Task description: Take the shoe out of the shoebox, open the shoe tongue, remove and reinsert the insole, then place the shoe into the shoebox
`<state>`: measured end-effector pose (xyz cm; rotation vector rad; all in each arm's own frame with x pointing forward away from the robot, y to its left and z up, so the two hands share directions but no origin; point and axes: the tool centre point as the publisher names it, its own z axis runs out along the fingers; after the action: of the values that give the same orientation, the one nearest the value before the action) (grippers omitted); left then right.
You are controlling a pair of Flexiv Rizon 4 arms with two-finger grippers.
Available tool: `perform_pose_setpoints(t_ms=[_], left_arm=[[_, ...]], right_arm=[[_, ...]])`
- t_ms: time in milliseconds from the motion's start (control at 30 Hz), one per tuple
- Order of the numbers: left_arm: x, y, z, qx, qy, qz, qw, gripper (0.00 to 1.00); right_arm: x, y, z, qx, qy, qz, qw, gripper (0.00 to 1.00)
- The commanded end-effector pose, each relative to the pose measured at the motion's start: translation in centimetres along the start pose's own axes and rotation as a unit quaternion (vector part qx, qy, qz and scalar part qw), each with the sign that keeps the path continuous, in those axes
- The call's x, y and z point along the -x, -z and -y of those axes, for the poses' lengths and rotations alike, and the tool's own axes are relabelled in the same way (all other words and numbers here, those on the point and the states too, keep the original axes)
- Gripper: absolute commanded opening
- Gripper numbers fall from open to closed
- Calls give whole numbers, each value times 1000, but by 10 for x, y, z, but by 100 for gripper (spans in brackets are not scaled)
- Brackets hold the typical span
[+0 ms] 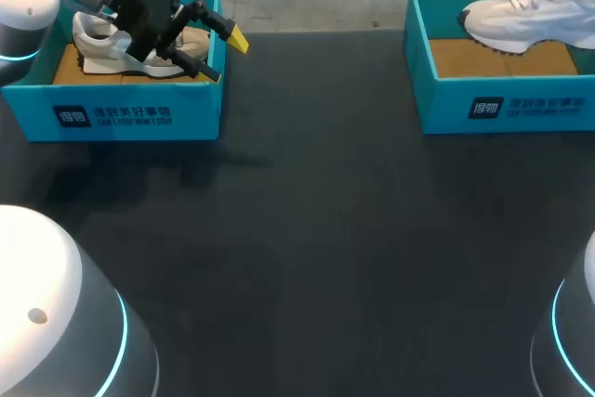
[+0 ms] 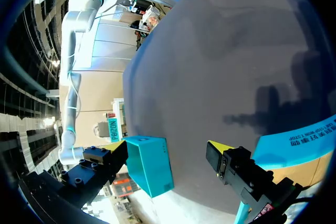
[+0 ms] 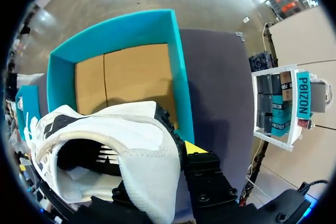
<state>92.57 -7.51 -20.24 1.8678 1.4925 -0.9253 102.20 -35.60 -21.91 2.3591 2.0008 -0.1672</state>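
Left fingers (image 1: 238,39) spread wide and holding nothing. They hang over the near right corner of the left shoebox (image 1: 112,118). Beige shoe (image 1: 98,44) lies inside that box, partly hidden under my left wrist. In the left wrist view those fingers (image 2: 218,153) point out across the dark worktop (image 2: 236,51), with the left shoebox's teal wall (image 2: 299,145) just beside one of them. The right shoebox (image 2: 149,163) sits far ahead between them.

Right fingers (image 3: 195,149) are clamped on the white sneaker (image 3: 131,145) at the heel. One yellow tip presses the outside of the heel wall; the other is hidden behind the shoe. The sneaker is up above the right shoebox (image 3: 136,27), whose brown cardboard floor shows under it.

From the head view: white sneaker (image 1: 525,16) overlaps the back wall of the right shoebox (image 1: 502,104), laces toward the middle of the worktop (image 1: 325,248). My right gripper isn't visible there.
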Motion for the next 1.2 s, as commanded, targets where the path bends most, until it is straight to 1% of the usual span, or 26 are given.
perform_pose_setpoints(t_ms=[33,100,433,567,767,933,1200], left_arm=[[0,0,1,1,0,-1,1000,100],[0,0,1,1,0,-1,1000,100],[0,0,1,1,0,-1,1000,100],[0,0,1,1,0,-1,1000,100],[0,0,1,1,0,-1,1000,100],[0,0,1,1,0,-1,1000,100],[0,0,1,1,0,-1,1000,100]], right_arm=[[1,-8,5,9,-6,10,1000,0],[-1,-10,4,10,-7,17,1000,0],[-10,-18,-2,10,-9,15,1000,0],[-11,-21,-7,14,-12,15,1000,0],[-13,-26,-14,20,-16,30,999,0],[-15,-39,-18,21,-17,41,999,0],[-12,-60,-22,19,-23,43,999,0]])
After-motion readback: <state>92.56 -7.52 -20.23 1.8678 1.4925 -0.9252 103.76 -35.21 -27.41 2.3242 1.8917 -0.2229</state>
